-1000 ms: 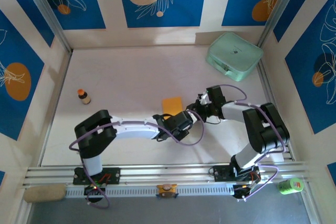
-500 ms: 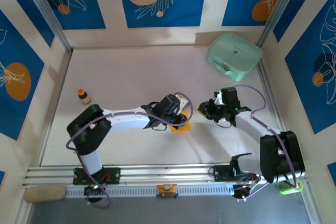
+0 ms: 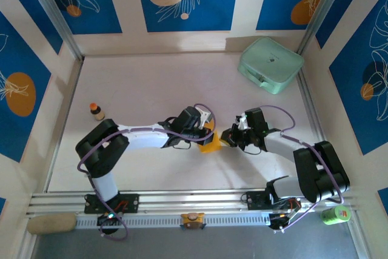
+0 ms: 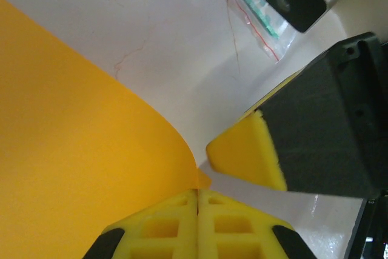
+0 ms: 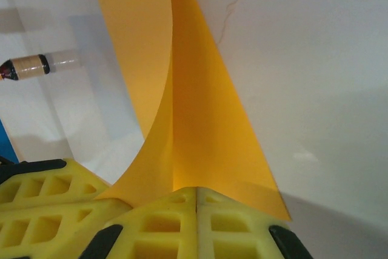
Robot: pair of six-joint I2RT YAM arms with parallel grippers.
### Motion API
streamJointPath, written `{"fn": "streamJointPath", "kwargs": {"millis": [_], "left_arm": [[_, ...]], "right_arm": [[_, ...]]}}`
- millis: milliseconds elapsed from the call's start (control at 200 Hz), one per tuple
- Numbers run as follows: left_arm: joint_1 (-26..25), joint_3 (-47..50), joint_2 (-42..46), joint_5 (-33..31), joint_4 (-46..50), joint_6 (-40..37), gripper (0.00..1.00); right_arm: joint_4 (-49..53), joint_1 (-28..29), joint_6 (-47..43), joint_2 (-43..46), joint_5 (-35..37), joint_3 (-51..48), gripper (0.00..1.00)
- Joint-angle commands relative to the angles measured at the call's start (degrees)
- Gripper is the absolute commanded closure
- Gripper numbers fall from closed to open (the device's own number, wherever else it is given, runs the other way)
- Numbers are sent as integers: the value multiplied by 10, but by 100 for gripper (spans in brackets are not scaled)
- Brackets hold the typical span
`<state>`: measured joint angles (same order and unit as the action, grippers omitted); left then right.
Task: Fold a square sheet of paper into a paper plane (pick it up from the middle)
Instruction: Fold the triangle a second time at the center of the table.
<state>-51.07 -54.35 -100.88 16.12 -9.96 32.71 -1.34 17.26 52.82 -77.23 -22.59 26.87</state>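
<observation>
The square sheet of paper point(image 3: 210, 144), plain orange-yellow, sits bent between both grippers near the middle of the table. My left gripper point(image 3: 208, 131) is shut on one corner of it; in the left wrist view the paper point(image 4: 79, 162) curves away from the closed jaws point(image 4: 197, 193). My right gripper point(image 3: 228, 139) is shut just beside the paper; in the right wrist view the paper point(image 5: 182, 119) rises in a fold behind its closed jaws point(image 5: 196, 190). The right gripper's yellow pad point(image 4: 245, 153) is close to the left one. No folded plane is visible.
A mint-green rounded case point(image 3: 270, 64) lies at the back right. A small brown orange-capped bottle point(image 3: 96, 111) stands at the left, also lying across the right wrist view as bottle point(image 5: 36, 65). A small plastic bag point(image 4: 257, 13) is beside the right gripper.
The right gripper moved left to the paper and shut beside it. The left gripper shifted slightly, and the paper now bends up between the two.
</observation>
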Motion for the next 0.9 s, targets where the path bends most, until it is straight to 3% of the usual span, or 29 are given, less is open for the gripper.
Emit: {"fn": "streamJointPath", "kwargs": {"millis": [0,315,895], "left_arm": [[3,4,9,14,-11,6,100],[3,1,10,10,3,0,100],[35,3,-9,31,25,-11,100]], "right_arm": [[-21,3,10,-15,-18,1,96],[-39,22,3,-87,-47,31,97],[97,29,-84,-152,29,78,98]]}}
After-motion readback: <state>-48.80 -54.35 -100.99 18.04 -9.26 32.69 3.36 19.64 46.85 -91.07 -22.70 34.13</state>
